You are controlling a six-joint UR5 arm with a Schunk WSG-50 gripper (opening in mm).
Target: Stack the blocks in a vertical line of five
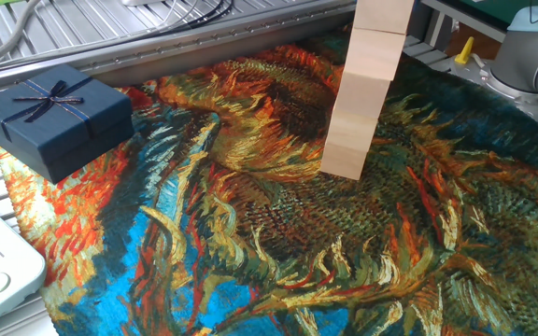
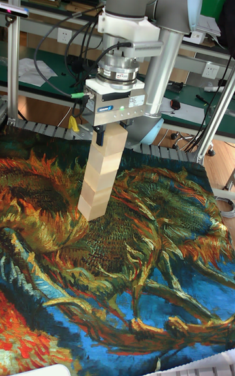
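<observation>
A: Entry, near to far. Nearest is the bare painted cloth (image 1: 278, 271) covering the surface (image 1: 82, 28); no loose cube lies on it in either view.

B: And the blocks (image 2: 101, 170)?

A: All in one column, mid-cloth in the tall fixed view, right of centre and toward the far edge in the fixed view. The column leans a little, its top further right than its base. The base cube rests on the cloth.

B: Count?

A: The tall fixed view shows about four cube faces below the hand (image 2: 111, 132), and a fifth looks to sit between the fingers, but the seams are faint, so five is a judgement. The fixed view crops the top and shows only four, the topmost partly cut off.

B: State of the hand?

A: It stands directly over the column, pointing straight down. One dark finger (image 2: 100, 136) lies along the left side of the top cube. The other finger is hidden behind the cube, so whether the cube is clamped or merely flanked cannot be told.

B: Why held so?

A: Likely to keep the top cube square on the one beneath while the leaning column settles. The task reads as at or near its last step.

B: Anything else?

A: One blue gift box (image 1: 52, 117) with a ribbon bow, far left, well apart from the column. One gift box, one hand, one column.
</observation>
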